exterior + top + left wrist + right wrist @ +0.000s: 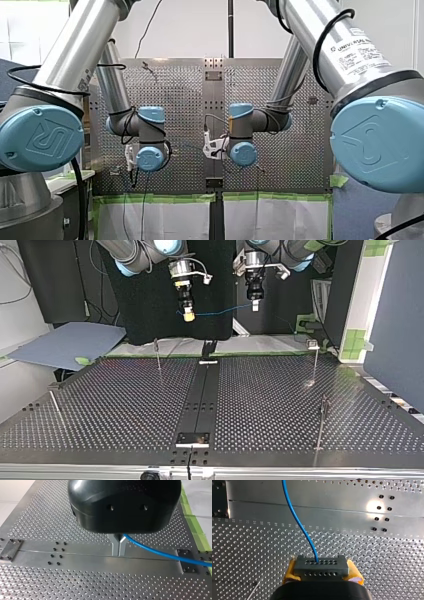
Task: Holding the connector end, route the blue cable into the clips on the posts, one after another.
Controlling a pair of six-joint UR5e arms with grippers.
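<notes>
Our right claw (188, 316) grips the connector (321, 566), our left claw (255, 306) pinches the blue cable (215, 313) stretched sideways between them, above the posts (158, 354).

Left gripper (118, 553) and right gripper (322, 568) raised, fingers closed.

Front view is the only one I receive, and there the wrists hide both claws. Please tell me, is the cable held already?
Observer: Yes. The right wrist view shows my right claw shut on the connector, with yellow pads at both its sides.
Operator: And the left one?
Observer: In the left wrist view my left claw is shut on the cable, which comes out between its metal fingers.
</notes>
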